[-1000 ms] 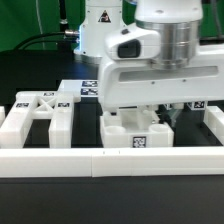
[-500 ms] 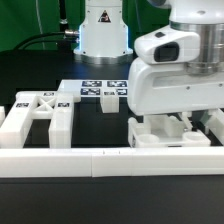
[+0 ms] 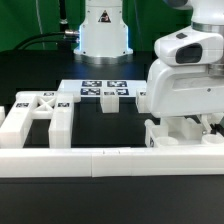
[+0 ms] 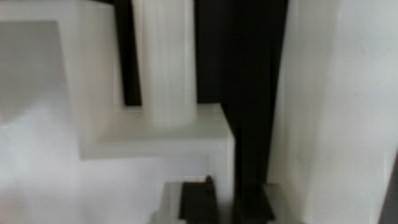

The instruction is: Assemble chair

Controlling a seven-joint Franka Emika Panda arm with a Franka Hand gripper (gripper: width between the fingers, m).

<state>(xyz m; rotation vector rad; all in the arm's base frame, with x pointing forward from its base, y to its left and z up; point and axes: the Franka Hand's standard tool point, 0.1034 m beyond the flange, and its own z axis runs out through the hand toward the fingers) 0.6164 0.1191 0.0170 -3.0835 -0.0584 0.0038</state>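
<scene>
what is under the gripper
A white chair part sits under the gripper, behind the border wall. The gripper's body covers its top, so any contact between them is hidden.

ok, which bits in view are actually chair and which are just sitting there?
Job:
- cross-braced chair part, exterior view's left
- blocky chair part, exterior view's right

Just there:
- marker board
- long low border wall
</scene>
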